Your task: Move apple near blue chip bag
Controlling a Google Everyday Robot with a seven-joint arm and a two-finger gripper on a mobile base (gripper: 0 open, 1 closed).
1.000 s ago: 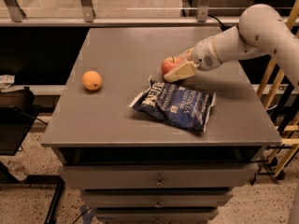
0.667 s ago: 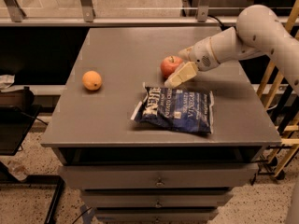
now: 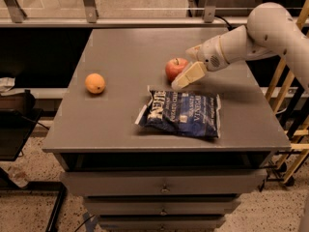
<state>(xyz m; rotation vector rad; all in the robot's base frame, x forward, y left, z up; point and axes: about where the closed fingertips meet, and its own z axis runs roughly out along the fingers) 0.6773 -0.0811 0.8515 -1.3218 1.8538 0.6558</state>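
Observation:
The apple (image 3: 175, 67) is red and round and rests on the grey table top (image 3: 125, 57), just behind the upper edge of the blue chip bag (image 3: 182, 113). The bag lies flat at the table's front right, with white lettering. My gripper (image 3: 185, 65) reaches in from the right on a white arm (image 3: 251, 37). Its fingers are spread on either side of the apple's right half, the cream lower finger (image 3: 189, 75) slanting down toward the bag. The fingers look loose around the apple, not squeezing it.
An orange (image 3: 95, 83) sits on the left part of the table. Drawers (image 3: 164, 187) are below the front edge. A wooden frame (image 3: 289, 95) stands at the right, and a rail (image 3: 120, 22) runs behind the table.
The gripper's fingers have spread apart around the apple. The apple has stayed in almost the same spot behind the bag.

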